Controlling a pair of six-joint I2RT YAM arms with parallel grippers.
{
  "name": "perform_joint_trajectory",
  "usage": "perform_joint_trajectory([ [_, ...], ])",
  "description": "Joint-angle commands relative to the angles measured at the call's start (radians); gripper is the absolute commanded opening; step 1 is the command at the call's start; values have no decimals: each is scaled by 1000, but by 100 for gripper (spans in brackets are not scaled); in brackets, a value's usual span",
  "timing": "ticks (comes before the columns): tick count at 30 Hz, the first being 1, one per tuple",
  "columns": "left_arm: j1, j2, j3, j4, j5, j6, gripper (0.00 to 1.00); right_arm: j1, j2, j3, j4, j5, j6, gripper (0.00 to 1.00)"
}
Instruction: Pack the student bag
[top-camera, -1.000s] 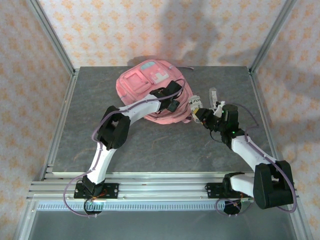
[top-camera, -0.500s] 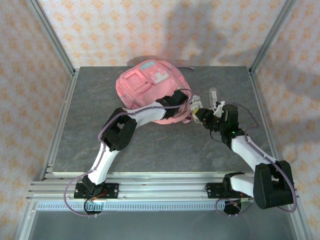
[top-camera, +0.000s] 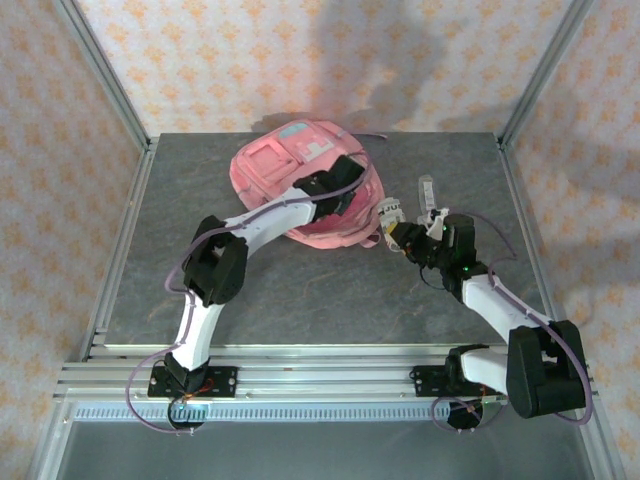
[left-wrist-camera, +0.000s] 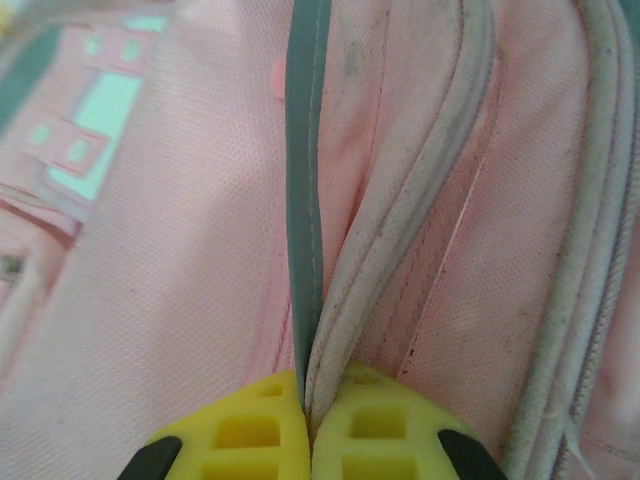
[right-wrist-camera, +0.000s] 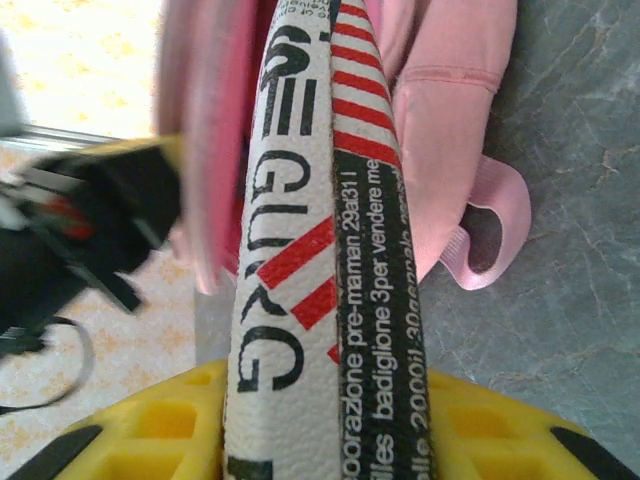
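Backpack (top-camera: 268, 172) seam pinched, printed roll (right-wrist-camera: 300, 250) gripped

The right gripper (right-wrist-camera: 320, 425) clamps a white printed tube (right-wrist-camera: 300, 200) with red stripes and black letters between its yellow fingers (right-wrist-camera: 150, 400). Behind it lies the pink student bag (right-wrist-camera: 445, 100), its strap loop (right-wrist-camera: 515, 215) resting on the grey table (right-wrist-camera: 580, 260).

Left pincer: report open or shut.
Shut: the left pincer clamps a piped fold of the student bag, fingers meeting.

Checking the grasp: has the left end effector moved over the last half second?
Yes: the left end effector rose a little over the student bag.
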Motion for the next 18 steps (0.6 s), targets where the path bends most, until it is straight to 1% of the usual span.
perform_joint_trajectory([
  [1, 23, -60, 71, -59, 4, -39, 0, -6, -20, -3, 68, -9, 7, 30],
  [3, 23, -67, 95, -80, 21, -46, 0, -1, -8, 0, 84, -36, 8, 31],
  [5, 23, -77, 124, -97, 10, -52, 0, 16, 6, 16, 94, -59, 2, 31],
  [9, 25, -119, 138, -105, -23, -50, 0, 76, 93, 85, 115, -67, -15, 31],
  [15, 31, -176, 128, -96, -69, -53, 0, 142, 313, 248, 203, -106, 20, 30],
  [18, 38, -190, 114, -87, -79, -56, 0, 171, 450, 368, 223, -112, 41, 30],
])
